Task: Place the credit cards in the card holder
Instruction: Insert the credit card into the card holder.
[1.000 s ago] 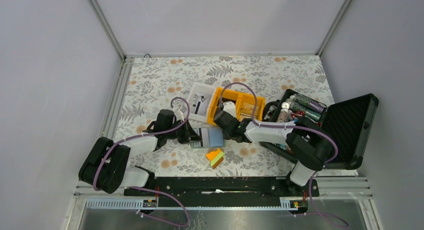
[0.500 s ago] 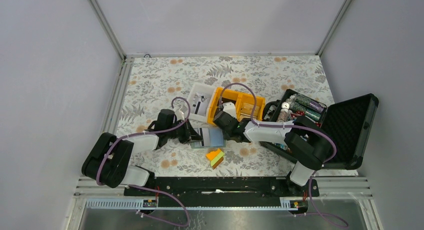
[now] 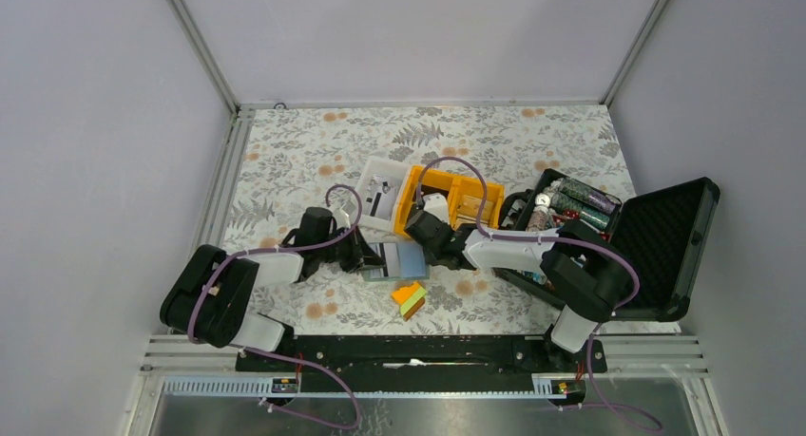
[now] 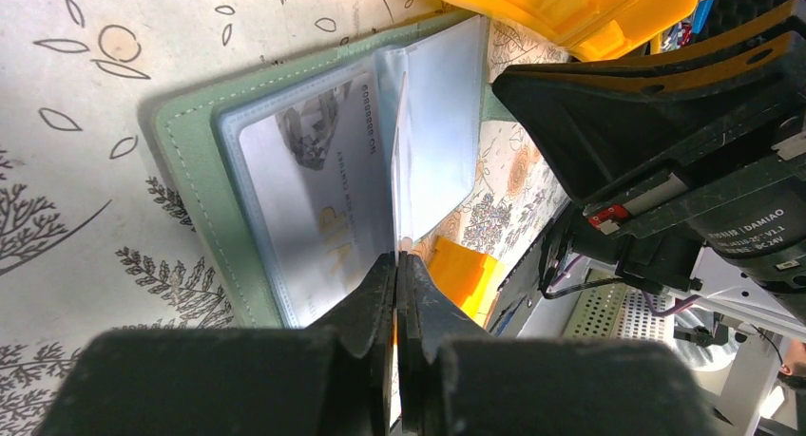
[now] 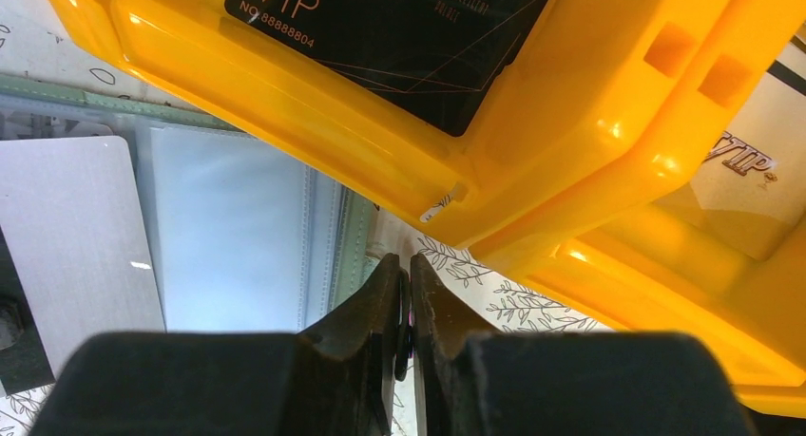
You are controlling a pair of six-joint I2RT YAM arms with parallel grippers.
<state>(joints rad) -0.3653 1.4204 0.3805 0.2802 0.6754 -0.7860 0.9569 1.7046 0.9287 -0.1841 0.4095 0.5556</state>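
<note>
Partway done, judging from the layout. Card holder (image 4: 195, 184) spread open on the table (image 3: 285, 151), toward the near edge and roughly midway between the left and right edges, just beside the near wall of a yellow bin (image 5: 285, 104). One pale card (image 4: 314, 208) with gold lettering already seated in one of the holder's clear pockets. Left gripper (image 4: 397, 262) clamped tight, on a pale, dark-striped card held upright at the fold, seemingly to go into the empty clear pocket. Right gripper (image 5: 406, 268) low over the holder's other edge, beside the bin, fingers drawn almost together with only a slit between; impossible to tell whether pinching the cover edge or nothing at all. Not yet moved: a black card (image 5: 399, 28) lying flat in one bin compartment and a tan card (image 5: 737, 184) in the next. Against the bin's left side, a white tray (image 3: 390, 162), possibly with a white, dark-striped card inside, too small to confirm. Just in front of the holder, closer to the table's near edge, an orange-yellow-green wedge block (image 3: 410, 299); toward the right edge, a big black case (image 3: 665, 236) standing open. Left to do, most likely: slide in the held card, fetch each remaining card from bin and tray, slide each into a free pocket, then perhaps fold the holder shut.
</note>
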